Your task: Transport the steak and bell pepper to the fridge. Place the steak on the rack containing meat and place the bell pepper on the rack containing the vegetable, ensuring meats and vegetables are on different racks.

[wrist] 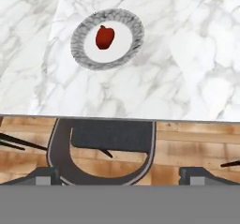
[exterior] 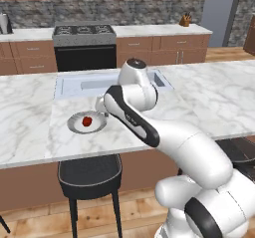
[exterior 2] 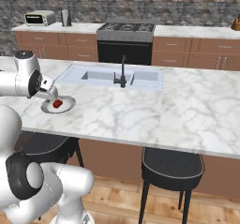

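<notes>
pepper alone on the plate, jaws wide and empty

the bell pepper (wrist: 104, 37) lies near the middle of a round plate (wrist: 133, 44) with a grey speckled rim and a white centre. the plate sits on the white marble island counter (exterior: 30, 117), close to the counter's near edge and in front of the left end of the sink (exterior 2: 101, 76) set into the same counter. in the hand view the pepper's long axis runs roughly up and down the picture, broader at the top and narrowing toward the bottom; its stem is too small to make out, so which end is the stem end cannot be told. in the left base view the pepper (exterior: 87, 121) reads as a small red lump, and in the right base view (exterior 2: 57, 104) likewise.

the gripper (wrist: 120, 173) hangs above the counter's near edge, looking down. its two dark fingertips (wrist: 42, 175) stand far apart at the bottom of the hand view, spread wide, with nothing between them. they are well apart from the pepper and the plate.

below the counter edge a black stool (wrist: 112, 135) with a curved back stands on the wooden floor (wrist: 187, 148), directly under the hand. a second black stool (exterior 2: 172, 163) stands further right along the island. behind the island is a stove (exterior: 84, 33) among wooden cabinets.
</notes>
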You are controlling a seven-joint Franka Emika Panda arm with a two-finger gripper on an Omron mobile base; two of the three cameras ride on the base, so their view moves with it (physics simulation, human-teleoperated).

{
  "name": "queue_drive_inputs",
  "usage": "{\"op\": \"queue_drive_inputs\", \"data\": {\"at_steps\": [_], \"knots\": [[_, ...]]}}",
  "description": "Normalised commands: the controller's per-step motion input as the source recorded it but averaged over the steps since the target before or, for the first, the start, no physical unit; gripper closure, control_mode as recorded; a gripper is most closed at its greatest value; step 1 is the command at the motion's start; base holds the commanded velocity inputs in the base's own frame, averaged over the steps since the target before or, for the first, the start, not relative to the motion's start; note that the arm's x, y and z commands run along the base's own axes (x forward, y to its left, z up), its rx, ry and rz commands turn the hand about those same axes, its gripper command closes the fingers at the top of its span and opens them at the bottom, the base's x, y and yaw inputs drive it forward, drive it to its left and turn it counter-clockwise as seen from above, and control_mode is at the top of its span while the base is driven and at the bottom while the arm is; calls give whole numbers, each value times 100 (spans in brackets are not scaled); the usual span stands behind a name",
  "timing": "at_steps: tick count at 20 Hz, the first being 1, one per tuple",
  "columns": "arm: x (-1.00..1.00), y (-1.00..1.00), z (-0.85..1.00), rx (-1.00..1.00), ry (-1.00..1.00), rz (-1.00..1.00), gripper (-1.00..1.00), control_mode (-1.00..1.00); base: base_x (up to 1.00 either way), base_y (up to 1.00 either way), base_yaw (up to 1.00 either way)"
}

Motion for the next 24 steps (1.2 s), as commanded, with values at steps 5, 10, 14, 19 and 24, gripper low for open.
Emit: {"op": "queue_drive_inputs", "data": {"at_steps": [5, 10, 14, 19, 24], "knots": [[44, 19, -1, -2, 0, 0, -100, -100, 0, 0, 0], [55, 13, -21, -8, 0, 0, -100, -100, 0, 0, 0], [28, 43, -3, -10, 0, 0, -100, -100, 0, 0, 0], [19, 27, -2, -1, 0, -4, -100, -100, 0, 0, 0], [12, 6, -12, 0, 0, -2, -100, -100, 0, 0, 0]]}}
